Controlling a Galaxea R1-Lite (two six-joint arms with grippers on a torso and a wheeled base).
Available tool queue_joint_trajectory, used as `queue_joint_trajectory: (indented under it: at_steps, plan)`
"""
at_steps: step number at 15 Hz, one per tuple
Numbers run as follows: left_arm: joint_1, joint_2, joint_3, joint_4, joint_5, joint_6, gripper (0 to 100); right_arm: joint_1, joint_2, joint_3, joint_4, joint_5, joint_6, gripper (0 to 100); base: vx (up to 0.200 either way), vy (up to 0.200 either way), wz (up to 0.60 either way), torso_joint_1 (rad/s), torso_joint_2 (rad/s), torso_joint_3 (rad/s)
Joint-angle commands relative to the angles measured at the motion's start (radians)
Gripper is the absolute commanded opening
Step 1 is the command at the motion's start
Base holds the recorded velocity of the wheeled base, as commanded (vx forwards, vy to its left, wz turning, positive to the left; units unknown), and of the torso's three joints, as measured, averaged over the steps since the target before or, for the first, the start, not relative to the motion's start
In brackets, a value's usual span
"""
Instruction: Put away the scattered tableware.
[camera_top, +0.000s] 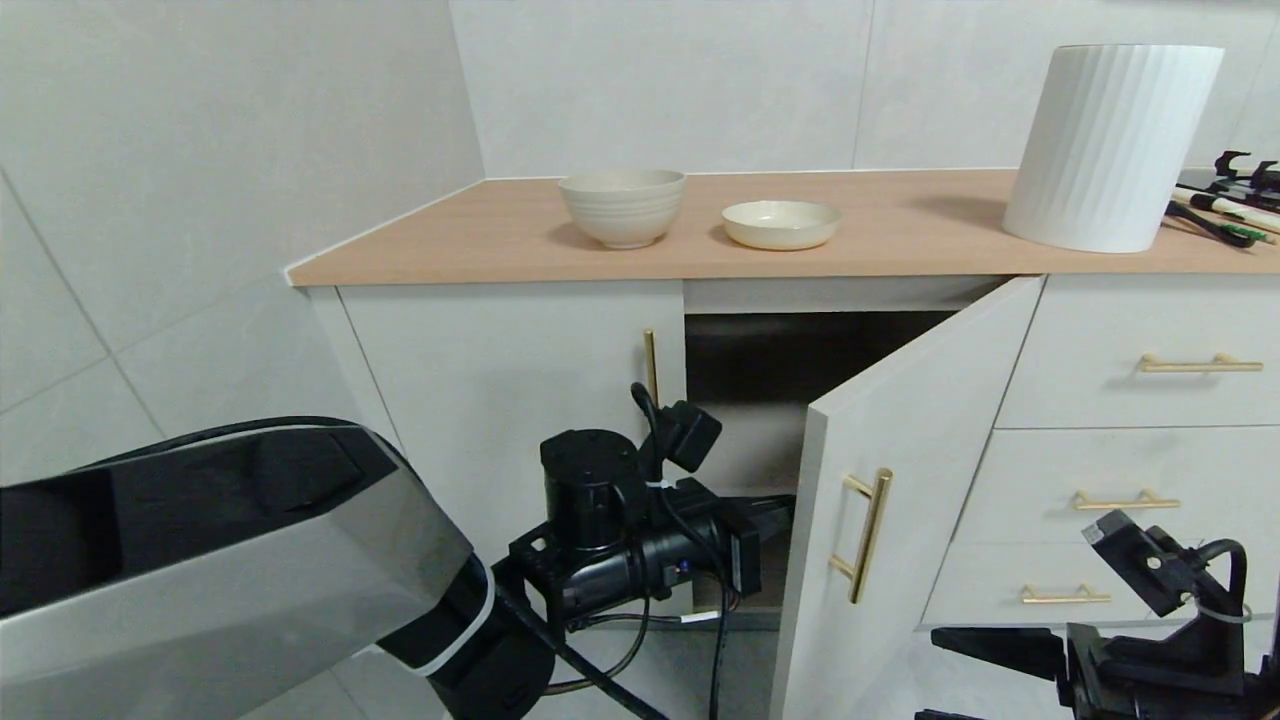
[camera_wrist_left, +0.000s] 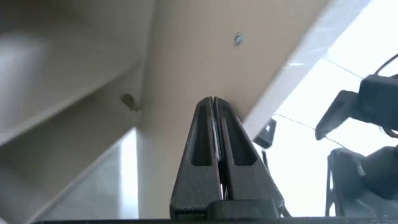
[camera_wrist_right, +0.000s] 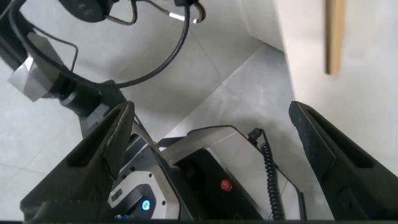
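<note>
A white ribbed cylinder (camera_top: 1110, 140) stands on the counter (camera_top: 900, 230) beside tools (camera_top: 1225, 210), above 3 drawers (camera_top: 1150, 320).

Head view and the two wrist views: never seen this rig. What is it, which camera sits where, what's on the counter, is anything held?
It is a two-armed robot on wheels. The head view comes from a camera on its head, looking down at a kitchen cabinet. The other two come from cameras on the wrists, each looking along that arm's pincer. On the wooden countertop stand a bowl, a shallow dish, a ribbed white container and, far right, some tools. Below, one cabinet door stands open. The left pincer is shut on nothing, low by the open cabinet. The right pincer is open and empty, low near that door.
</note>
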Motion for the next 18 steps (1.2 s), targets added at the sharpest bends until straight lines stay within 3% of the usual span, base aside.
queue_joint_trajectory:
  at_steps: [1, 5, 8, 11, 15, 18]
  plan:
    - [-0.002, 0.013, -0.039, 0.020, 0.005, 0.000, 0, 0.001, -0.013, 0.002, 0.001, 0.000, 0.000, 100, 0.000, 0.000, 0.00, 0.000, 0.00, 0.000]
    - [-0.002, 0.033, -0.110, 0.083, 0.008, -0.012, 0, 0.001, -0.011, 0.005, -0.001, 0.000, 0.000, 100, 0.000, 0.000, 0.00, 0.000, 0.00, 0.000]
    - [-0.002, 0.041, -0.156, 0.109, 0.009, -0.078, 0, 0.001, -0.018, 0.005, -0.001, 0.000, 0.000, 100, -0.200, 0.000, 0.00, 0.005, 0.00, 0.005]
    - [-0.002, 0.046, -0.194, 0.138, 0.009, -0.112, 0, 0.001, -0.021, 0.005, -0.001, -0.001, 0.002, 100, 0.000, 0.000, 0.00, 0.000, 0.00, 0.000]
    - [-0.005, 0.047, -0.208, 0.164, 0.009, -0.115, 0, 0.002, -0.050, 0.003, -0.001, -0.001, 0.002, 100, 0.000, 0.000, 0.00, 0.000, 0.00, 0.000]
    - [-0.058, 0.036, -0.226, 0.198, 0.011, -0.115, 0, 0.007, -0.082, 0.003, 0.001, 0.002, 0.002, 100, 0.000, 0.000, 0.00, 0.000, 0.00, 0.000]
